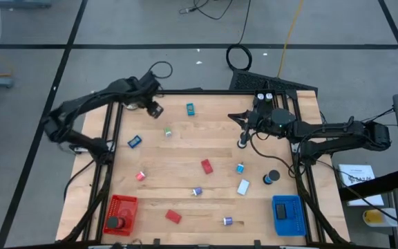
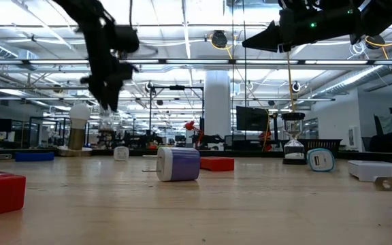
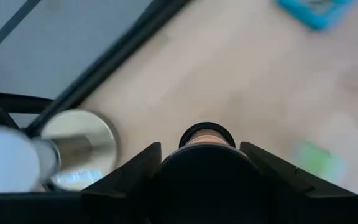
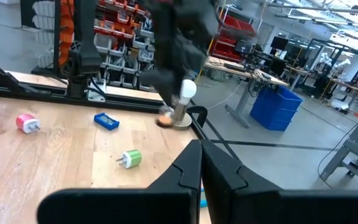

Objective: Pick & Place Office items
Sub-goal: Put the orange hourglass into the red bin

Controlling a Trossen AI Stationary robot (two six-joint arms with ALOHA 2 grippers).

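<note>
My left gripper (image 1: 155,108) hangs over the table's far left corner, shut on a black-capped hourglass (image 3: 207,134) with orange sand. Just beside it stands the white ball on its round base (image 3: 79,149). My right gripper (image 1: 242,122) waits shut and level above the far right part of the table, with nothing in it. Office items rest on the wood: a teal piece (image 1: 190,108), a green bit (image 1: 167,131), a blue block (image 1: 135,141), red blocks (image 1: 206,166), a white block (image 1: 243,187) and a black-capped hourglass with blue sand. My left gripper pinches the hourglass between its two fingers, one on each side of its round wall (image 3: 166,163). The fingers slant down from above. The hourglass is lifted clear of the table.
A red mesh basket (image 1: 121,207) with a black piece in it stands at the near left corner, a blue basket (image 1: 287,214) at the near right. An hourglass (image 2: 293,139) stands under the right arm. Black frame rails (image 1: 106,131) run along the table's sides.
</note>
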